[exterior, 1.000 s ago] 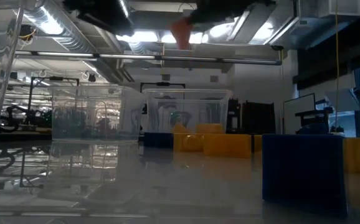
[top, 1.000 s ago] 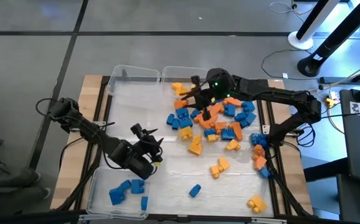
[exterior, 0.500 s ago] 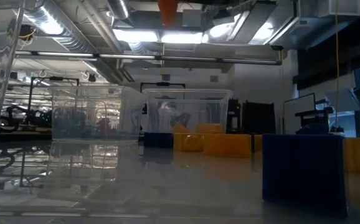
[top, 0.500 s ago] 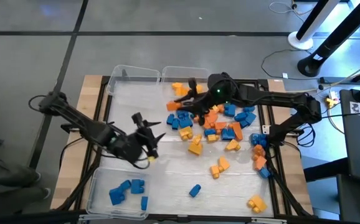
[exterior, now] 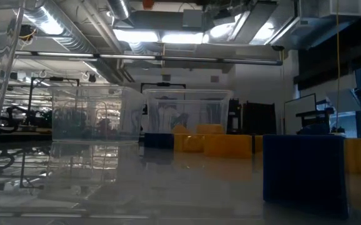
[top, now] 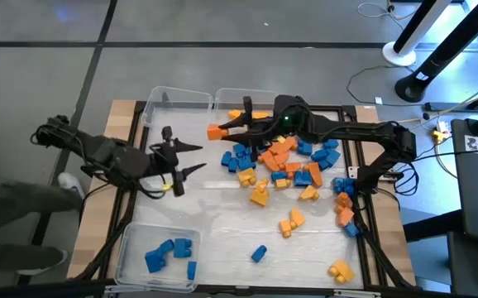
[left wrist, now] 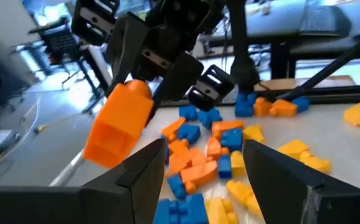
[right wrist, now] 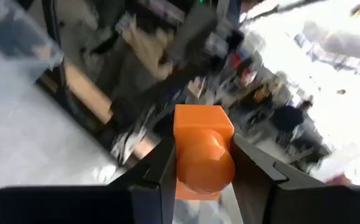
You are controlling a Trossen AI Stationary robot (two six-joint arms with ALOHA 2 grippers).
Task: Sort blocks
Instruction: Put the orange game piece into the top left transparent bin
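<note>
step: carry orange brick [top: 216,132] to far clear bin [top: 177,98] | right end effector [top: 223,130] pinching it aloft, past blocks [top: 284,161] heaped on surface [top: 222,219] | left end effector [top: 177,159] spread, empty, mid-surface | tip: centre over bin before letting go, keep clear of left arm

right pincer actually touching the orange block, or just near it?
Touching. The right wrist view shows the orange block clamped between both fingers of the right pincer, no gap on either side. The high view shows the same block at its tip.
</note>
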